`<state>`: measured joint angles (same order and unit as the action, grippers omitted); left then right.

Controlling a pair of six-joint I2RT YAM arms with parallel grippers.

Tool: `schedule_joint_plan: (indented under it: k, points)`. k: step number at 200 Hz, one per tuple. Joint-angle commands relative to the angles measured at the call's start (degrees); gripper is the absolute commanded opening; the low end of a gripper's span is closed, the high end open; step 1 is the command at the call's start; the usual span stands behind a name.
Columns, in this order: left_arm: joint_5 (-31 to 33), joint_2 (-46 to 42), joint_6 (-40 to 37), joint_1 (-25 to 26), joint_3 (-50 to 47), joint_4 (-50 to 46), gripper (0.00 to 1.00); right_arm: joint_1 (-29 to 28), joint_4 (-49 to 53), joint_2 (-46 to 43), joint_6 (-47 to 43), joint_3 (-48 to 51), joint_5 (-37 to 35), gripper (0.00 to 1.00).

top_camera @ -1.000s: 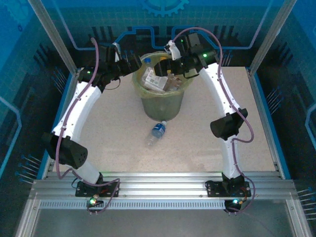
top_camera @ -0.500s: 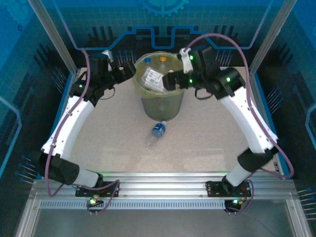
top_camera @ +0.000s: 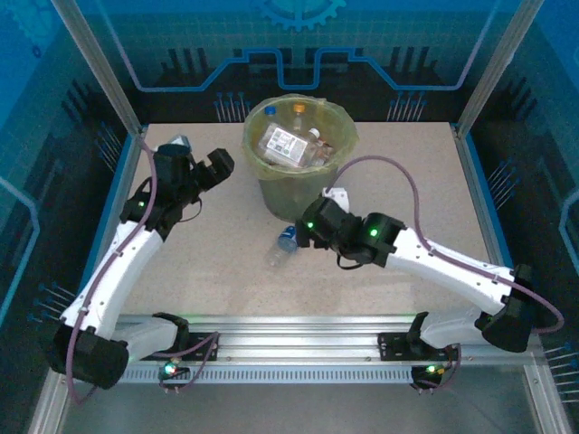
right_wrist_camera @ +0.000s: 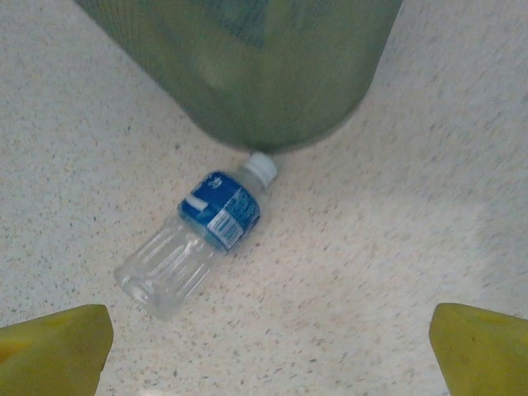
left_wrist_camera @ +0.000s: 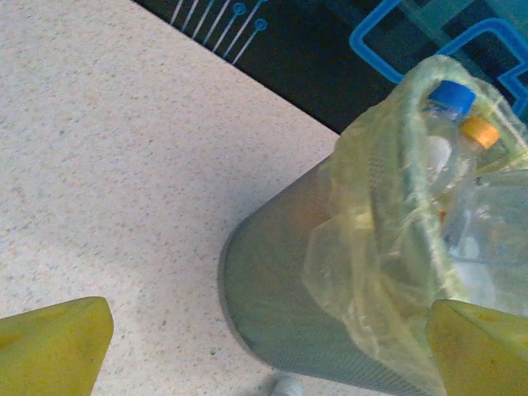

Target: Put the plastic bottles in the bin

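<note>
Tabletop (top_camera: 407,181) speckled beige, blue walls (top_camera: 36,108) around.

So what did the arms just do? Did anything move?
The right arm pulled back from above the bin and swung down nearer; the open right tool now hovers over the bottle on the table. The left tool, open too, backed away leftward from the bin. Nothing was grabbed. Bin and bottle stayed put.

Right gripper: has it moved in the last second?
Yes. The right gripper went from over the bin toward the near edge, and now sits open beside the bottle lying in front of the bin.
</note>
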<state>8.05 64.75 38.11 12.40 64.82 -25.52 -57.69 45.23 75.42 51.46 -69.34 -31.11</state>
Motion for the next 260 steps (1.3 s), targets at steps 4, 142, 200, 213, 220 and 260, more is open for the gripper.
schedule_joint_plan:
  k: [4,142,200,213,220,260]
  points:
    - [2.93,-2.44,2.09,-0.67,-3.55,2.46,0.99,-2.73,-8.72,1.98,10.92,3.2,-1.44,1.0]
    - [2.4,-0.69,0.99,-1.39,-7.29,3.0,0.99,-0.44,-14.38,23.21,15.51,-2.32,7.33,1.0]
    - [2.18,-0.15,1.21,-1.94,-7.86,3.42,0.99,1.59,-14.43,31.18,14.63,-5.25,9.58,0.99]
    - [2.23,-0.12,1.24,-1.99,-7.95,3.39,0.99,1.95,-14.36,32.09,14.4,-5.39,9.96,0.96]
    - [2.23,-0.13,1.18,-2.03,-7.95,3.4,0.99,2.18,-14.45,32.47,14.37,-5.13,10.18,0.95]
    - [2.32,-0.13,1.39,-2.21,-8.08,3.46,0.99,3.97,-16.54,34.98,11.92,-3.53,11.37,0.85]
